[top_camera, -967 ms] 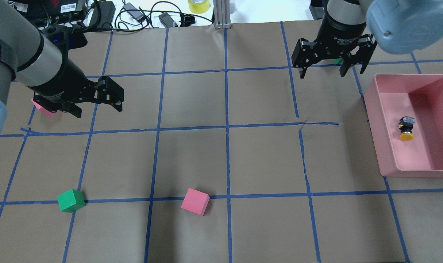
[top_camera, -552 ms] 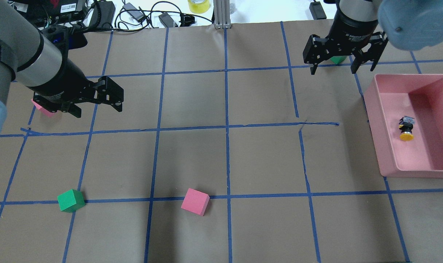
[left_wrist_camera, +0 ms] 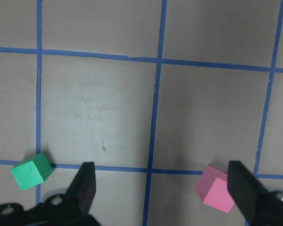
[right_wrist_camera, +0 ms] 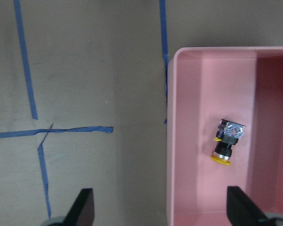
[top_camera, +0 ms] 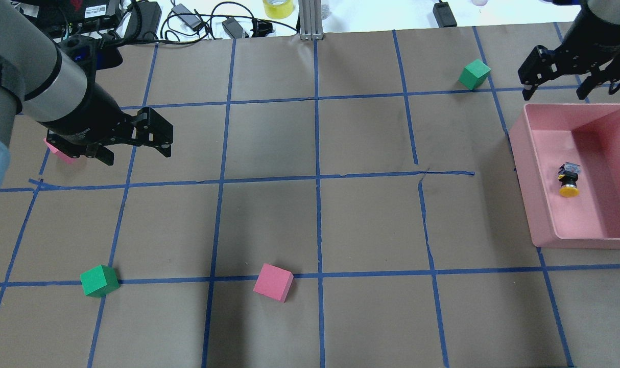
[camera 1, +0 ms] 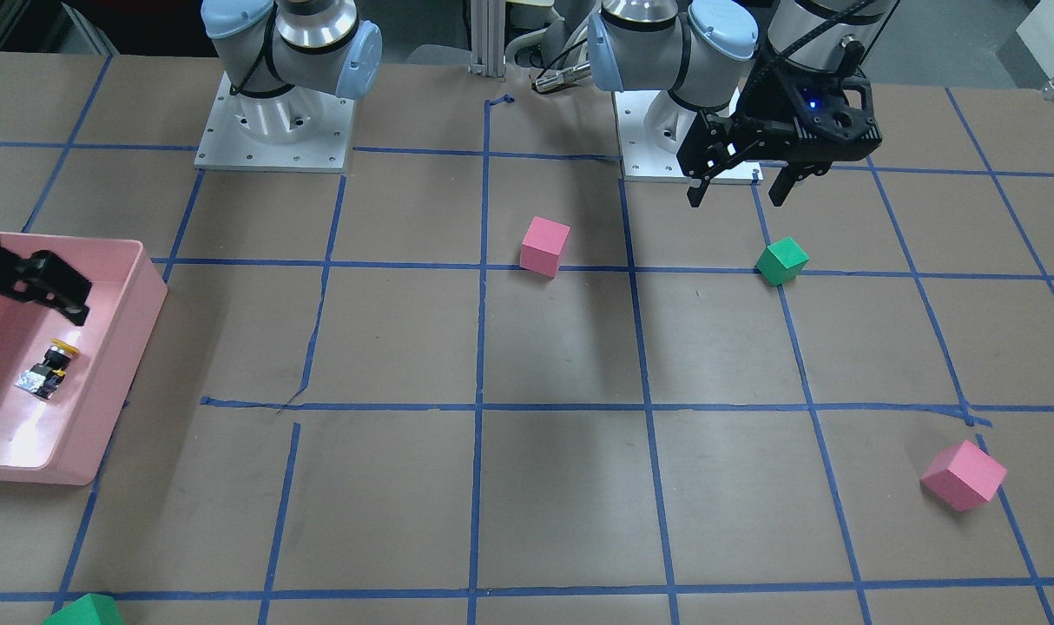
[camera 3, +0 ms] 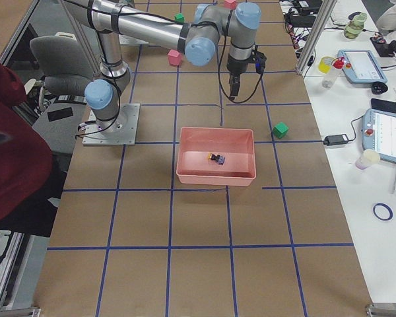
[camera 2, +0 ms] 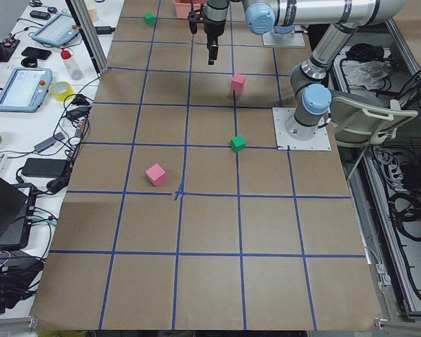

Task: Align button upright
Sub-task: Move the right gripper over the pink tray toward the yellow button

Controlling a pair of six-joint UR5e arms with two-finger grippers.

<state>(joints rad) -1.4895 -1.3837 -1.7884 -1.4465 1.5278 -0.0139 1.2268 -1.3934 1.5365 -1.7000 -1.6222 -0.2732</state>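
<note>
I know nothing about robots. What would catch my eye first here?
A pink bin sits on the robot's right, with a small yellow-capped button lying on its side inside. The right gripper hangs open by the bin's far edge. A pink cube and a green cube stand out on the blue-taped grid.

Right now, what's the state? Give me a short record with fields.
button: lying on its side, yellow cap toward the robot
container: pink bin, button inside
right gripper: open, empty, raised near the bin
left gripper: open, empty, above the table
loose: near green cube, near pink cube, far green cube, far pink cube
</note>
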